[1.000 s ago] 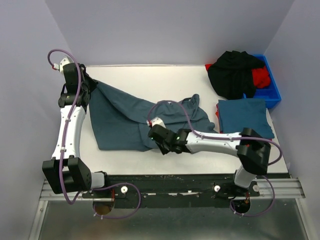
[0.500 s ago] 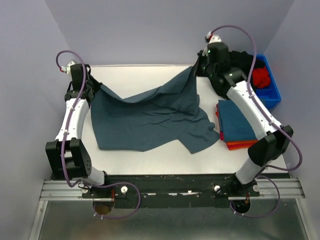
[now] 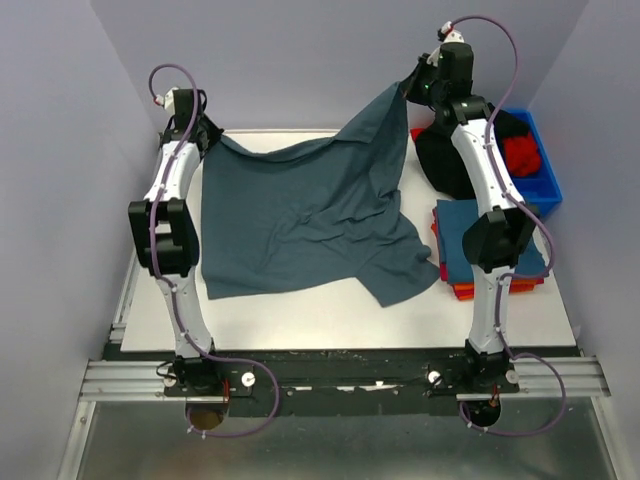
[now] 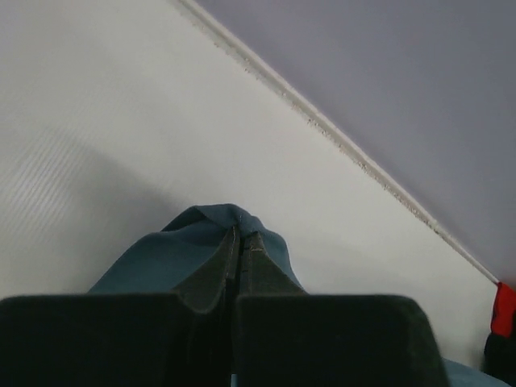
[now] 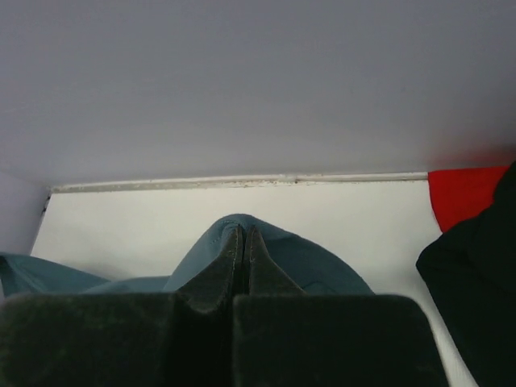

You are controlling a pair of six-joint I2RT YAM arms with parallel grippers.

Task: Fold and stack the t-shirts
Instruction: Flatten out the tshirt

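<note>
A teal-blue t-shirt [image 3: 305,215] hangs stretched between my two grippers over the white table [image 3: 300,315], its lower part still lying on it. My left gripper [image 3: 203,128] is shut on the shirt's far left corner, as the left wrist view [image 4: 239,235] shows. My right gripper [image 3: 408,88] is shut on the far right corner and holds it higher, as the right wrist view [image 5: 243,234] shows. A stack of folded shirts [image 3: 445,255], blue on top with red and orange below, lies at the right, partly behind my right arm.
A blue bin [image 3: 540,180] at the back right holds black [image 3: 445,160] and red [image 3: 520,152] clothes that spill onto the table. Grey walls close in the back and both sides.
Both arms have stretched toward the back wall, the right one also up, lifting and spreading the teal shirt. A second ago my right gripper was low at the shirt's front edge.
</note>
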